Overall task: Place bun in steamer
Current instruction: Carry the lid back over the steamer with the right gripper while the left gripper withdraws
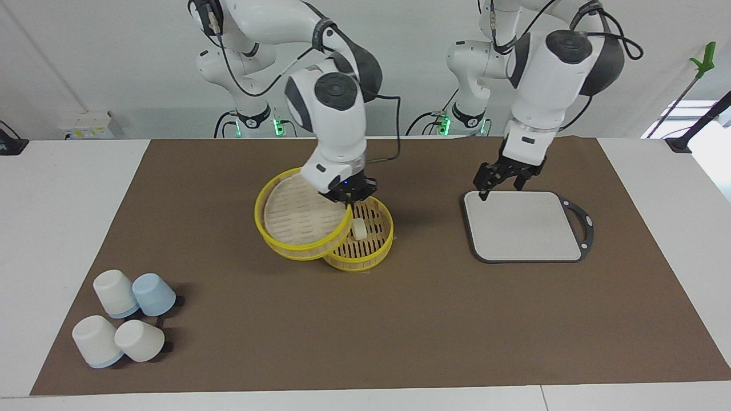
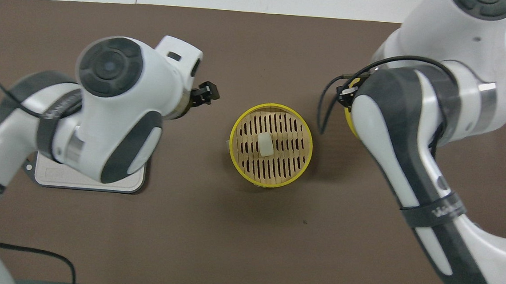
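The steamer (image 1: 371,251) is a round slatted basket with yellow rims at the middle of the brown mat; it also shows in the overhead view (image 2: 277,170). The bun (image 1: 360,229) lies inside it on the slats, near the middle (image 2: 265,144). My right gripper (image 1: 348,200) is shut on the rim of the steamer's lid (image 1: 300,214) and holds it tilted in the air by the basket, toward the right arm's end. In the overhead view only a yellow sliver of the lid (image 2: 349,122) shows under the right arm. My left gripper (image 1: 502,185) is open and empty over the grey board's edge.
A grey square board (image 1: 522,225) with a black handle lies toward the left arm's end, partly hidden under the left arm in the overhead view (image 2: 98,184). Several white and blue cups (image 1: 125,319) lie upside down at the mat's corner, farther from the robots, at the right arm's end.
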You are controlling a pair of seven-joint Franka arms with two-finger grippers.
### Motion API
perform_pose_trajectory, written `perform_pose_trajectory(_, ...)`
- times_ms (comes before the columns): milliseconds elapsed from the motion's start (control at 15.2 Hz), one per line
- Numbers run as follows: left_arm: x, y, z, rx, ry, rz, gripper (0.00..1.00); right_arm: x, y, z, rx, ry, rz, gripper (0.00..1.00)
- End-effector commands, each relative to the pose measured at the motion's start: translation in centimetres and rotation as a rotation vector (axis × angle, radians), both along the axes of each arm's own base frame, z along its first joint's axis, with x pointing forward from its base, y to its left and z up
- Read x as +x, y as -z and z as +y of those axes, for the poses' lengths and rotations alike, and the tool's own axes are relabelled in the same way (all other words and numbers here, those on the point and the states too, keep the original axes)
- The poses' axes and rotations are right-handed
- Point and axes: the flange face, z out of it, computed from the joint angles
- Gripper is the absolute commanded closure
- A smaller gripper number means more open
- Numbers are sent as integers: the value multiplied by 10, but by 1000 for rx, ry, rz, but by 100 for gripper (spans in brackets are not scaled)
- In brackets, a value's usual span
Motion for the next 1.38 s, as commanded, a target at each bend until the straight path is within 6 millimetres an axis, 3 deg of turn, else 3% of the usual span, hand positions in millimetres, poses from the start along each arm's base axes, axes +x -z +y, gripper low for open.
perform_pose_trajectory(0,-20,-21,37,14,122,42,0,18,20,36,-30,5,-85,100)
perform_pose_trajectory(131,-28,-32,66,17,167,57,0,8,34,47,-34,-15,-84,100)
perform_pose_trajectory(263,-36,-42,75,18,179,62,0,-4,38,54,-32,-19,-84,100)
perform_pose_trajectory(788,-47,-45,74,8,176,105,0,-17,50,55,-18,54,-84,100)
perform_pose_trajectory(1182,-37,-35,74,-29,164,117,0,-25,56,58,-17,70,-81,100)
perform_pose_trajectory(1313,-33,-43,71,-29,168,102,0,-27,57,58,-21,88,-76,100)
